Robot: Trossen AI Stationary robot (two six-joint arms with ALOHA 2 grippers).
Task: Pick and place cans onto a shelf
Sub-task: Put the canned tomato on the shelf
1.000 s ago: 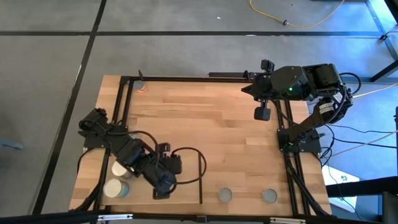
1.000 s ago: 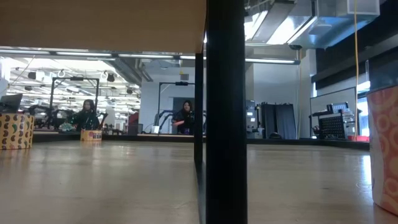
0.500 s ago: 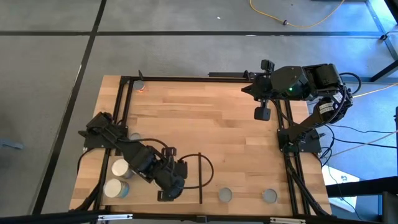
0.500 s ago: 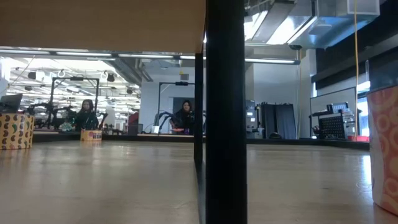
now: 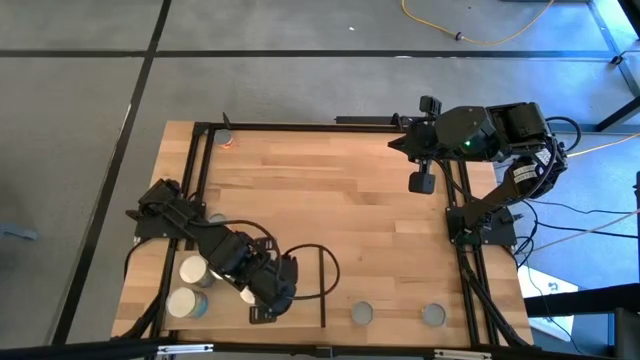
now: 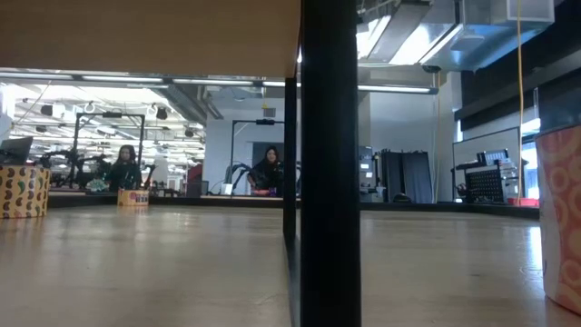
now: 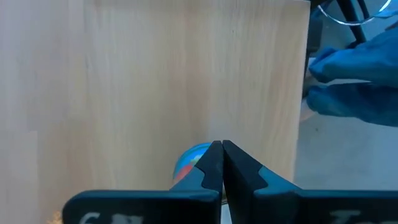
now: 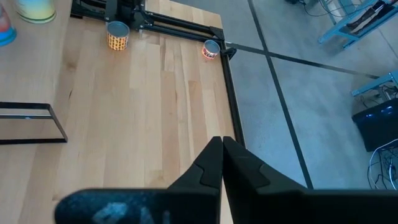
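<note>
Two cream-topped cans (image 5: 190,286) near the left pincer (image 5: 268,305), fingers pressed together and empty, look rigid, light, smooth-walled, best gripped mid-body; right pincer (image 5: 420,178) likewise closed.

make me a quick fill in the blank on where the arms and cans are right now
1. In the high view, the left gripper is near the table's ____ edge.
2. The fingers of the right gripper are ____.
3. Beside the left arm stand ____ white-topped cans.
4. The right gripper holds ____.

Missing words: front; shut; two; nothing
</note>
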